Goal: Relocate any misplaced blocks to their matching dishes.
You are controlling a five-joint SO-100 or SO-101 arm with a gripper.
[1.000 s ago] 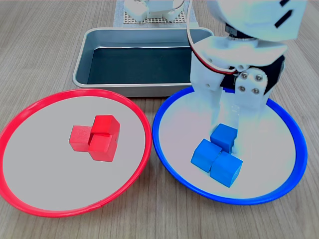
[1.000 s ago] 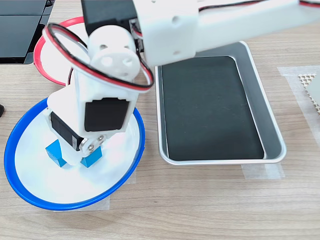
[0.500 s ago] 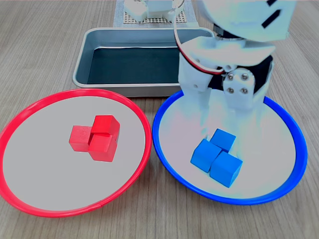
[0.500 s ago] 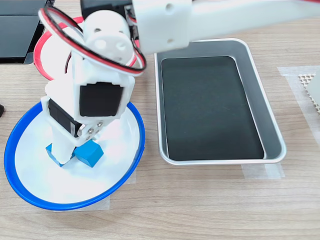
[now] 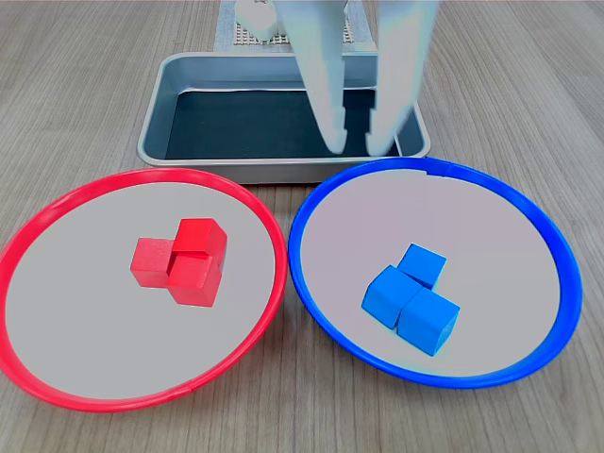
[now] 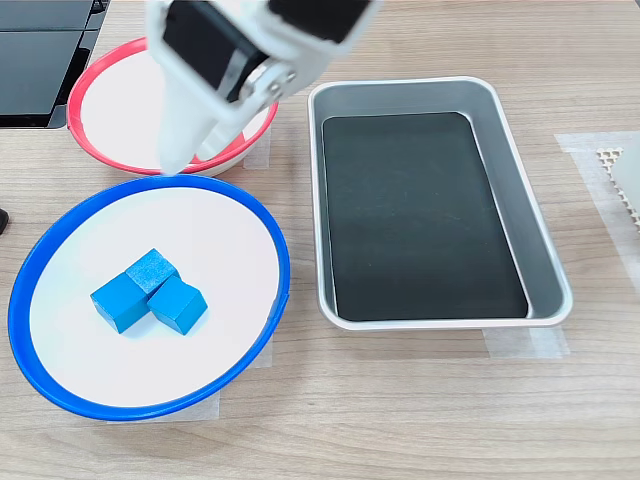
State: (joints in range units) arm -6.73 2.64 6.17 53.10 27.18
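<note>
In the blue-rimmed dish (image 5: 557, 247), three blue cubes (image 5: 411, 296) sat bunched together and touching, a little toward the near side of its pale inside in the first exterior view; the second exterior view showed the same cluster (image 6: 150, 293) left of the dish's centre. In the red-rimmed dish (image 5: 274, 236), the red cubes (image 5: 181, 260) were likewise pressed into one clump near its middle; three faces could be made out, though how many cubes stood there could not be told for certain. In the second exterior view the arm covered the part of that dish where they would lie. The two dishes stood side by side, rims nearly meeting, red on the first exterior view's left and blue on its right.

Above the far rim of the blue-rimmed dish hung the gripper (image 5: 357, 143), its two white fingers pointing down with a clear gap between them and nothing held in that gap. In the second exterior view the gripper (image 6: 190, 158) hung over the place where the two dishes came closest.

Behind the dishes lay a rectangular grey metal tray (image 5: 156, 127) with a dark bottom, all on a wood-grain table (image 5: 75, 85).
</note>
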